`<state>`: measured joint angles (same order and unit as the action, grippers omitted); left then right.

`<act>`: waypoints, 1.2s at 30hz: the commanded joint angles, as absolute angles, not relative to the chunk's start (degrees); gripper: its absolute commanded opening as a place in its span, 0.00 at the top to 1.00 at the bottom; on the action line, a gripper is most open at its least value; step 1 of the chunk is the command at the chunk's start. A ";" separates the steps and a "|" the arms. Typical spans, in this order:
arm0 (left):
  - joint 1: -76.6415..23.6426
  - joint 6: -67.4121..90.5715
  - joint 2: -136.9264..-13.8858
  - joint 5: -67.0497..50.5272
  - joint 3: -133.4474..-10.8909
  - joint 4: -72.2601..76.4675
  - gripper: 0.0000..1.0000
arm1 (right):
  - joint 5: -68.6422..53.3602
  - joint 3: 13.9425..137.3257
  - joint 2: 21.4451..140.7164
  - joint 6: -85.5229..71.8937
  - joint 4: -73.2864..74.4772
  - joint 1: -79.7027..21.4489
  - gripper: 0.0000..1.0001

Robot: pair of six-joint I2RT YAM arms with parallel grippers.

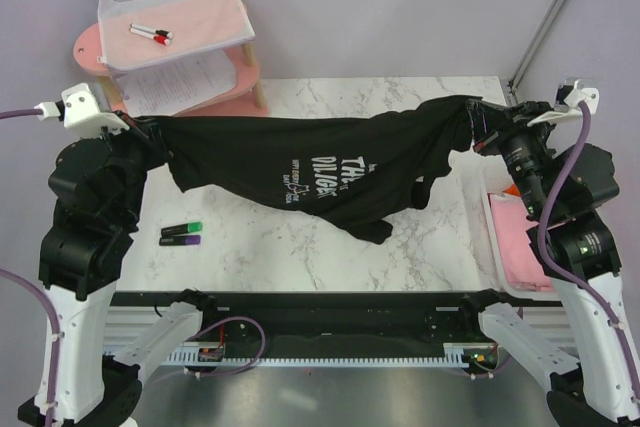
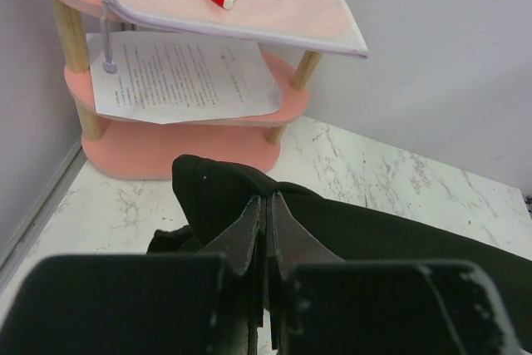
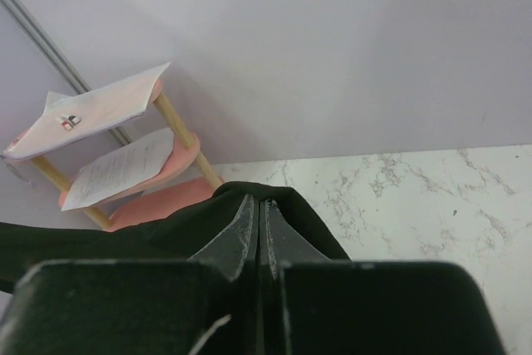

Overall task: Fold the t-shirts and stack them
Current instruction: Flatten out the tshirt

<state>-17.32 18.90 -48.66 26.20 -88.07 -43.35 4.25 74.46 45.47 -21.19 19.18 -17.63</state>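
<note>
A black t-shirt (image 1: pixel 320 162) with white chest lettering hangs stretched above the marble table between my two grippers. My left gripper (image 1: pixel 150 130) is shut on its left end; in the left wrist view the fingertips (image 2: pixel 268 199) pinch a fold of the black cloth (image 2: pixel 216 189). My right gripper (image 1: pixel 478 119) is shut on its right end; in the right wrist view the fingertips (image 3: pixel 259 203) pinch the black cloth (image 3: pixel 307 218). The shirt's middle sags, and a sleeve (image 1: pixel 375 229) touches the table. A pink t-shirt (image 1: pixel 520 247) lies in a white bin at the right edge. A bit of orange cloth shows there too.
A pink three-tier wooden shelf (image 1: pixel 85 50) stands at the back left, with a mesh pouch and red and black markers (image 1: pixel 150 34) on top and a printed sheet (image 1: pixel 180 82) below. Green and purple highlighters (image 1: pixel 181 234) lie front left. The white bin (image 1: pixel 493 237) sits at the right edge.
</note>
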 commanded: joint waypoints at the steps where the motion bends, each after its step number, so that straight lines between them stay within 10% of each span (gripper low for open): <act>1: -17.05 15.64 -48.08 24.08 -92.45 -45.44 0.98 | 2.02 79.62 44.47 -20.83 21.61 -17.67 1.00; 21: -17.05 18.19 -67.59 22.68 -89.04 -45.88 0.98 | 2.74 76.56 77.51 -21.44 16.62 -17.58 1.00; 33: -17.05 24.43 -60.74 19.69 -75.95 -49.82 0.98 | -3.25 51.47 63.91 -29.42 22.21 -17.67 1.00; 36: -17.05 26.54 -59.16 17.67 -71.03 -50.80 0.98 | -7.37 42.12 59.95 -34.88 23.55 -17.58 0.78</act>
